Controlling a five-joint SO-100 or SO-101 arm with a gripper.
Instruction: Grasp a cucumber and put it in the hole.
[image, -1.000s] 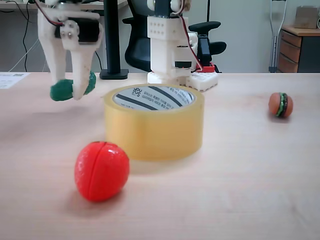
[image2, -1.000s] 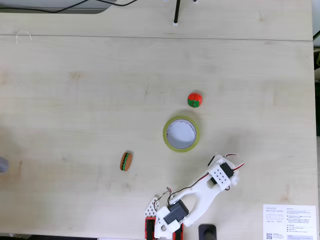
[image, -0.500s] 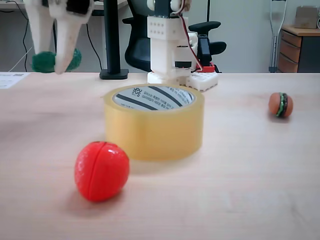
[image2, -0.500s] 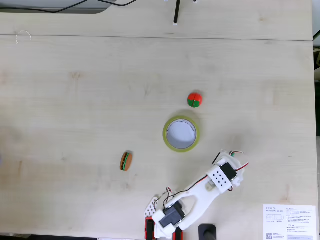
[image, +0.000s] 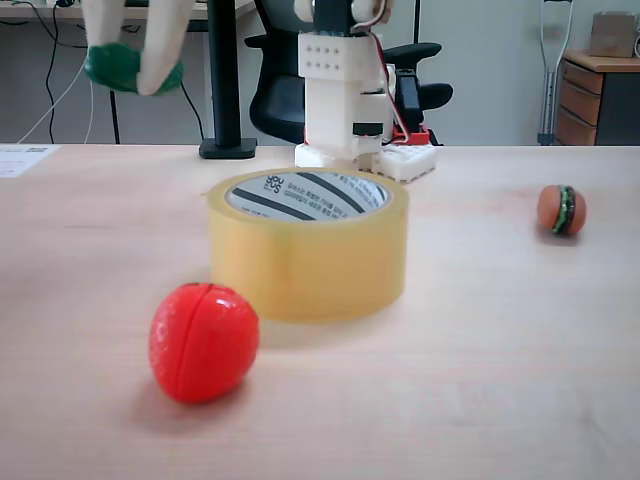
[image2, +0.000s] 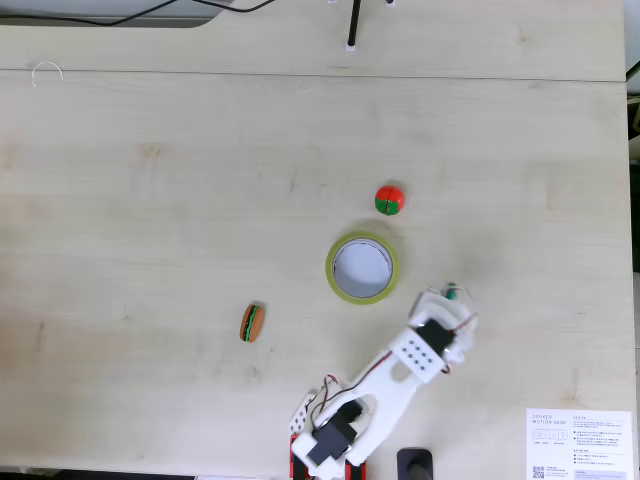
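The dark-green cucumber (image: 118, 68) hangs high at the upper left of a fixed view, pinched crosswise between the white fingers of my gripper (image: 140, 75), which is shut on it. From above, a small green tip of the cucumber (image2: 452, 293) shows at the front of the gripper (image2: 447, 298), just right of the tape roll. The yellowish tape roll (image: 307, 260) stands flat on the table, its hole (image: 305, 194) facing up, with black print on the white core. The hole (image2: 361, 267) holds nothing.
A red toy tomato (image: 203, 342) lies in front of the roll, seen from above as tomato (image2: 389, 200). A toy burger (image: 561, 210) sits to the right, burger (image2: 251, 322). The arm's white base (image: 350, 100) stands behind the roll. A printed paper (image2: 578, 443) lies at the table corner.
The gripper has lifted the cucumber from near table height to well above the roll, then shifted rightward in a fixed view; from above it has swung toward the roll.
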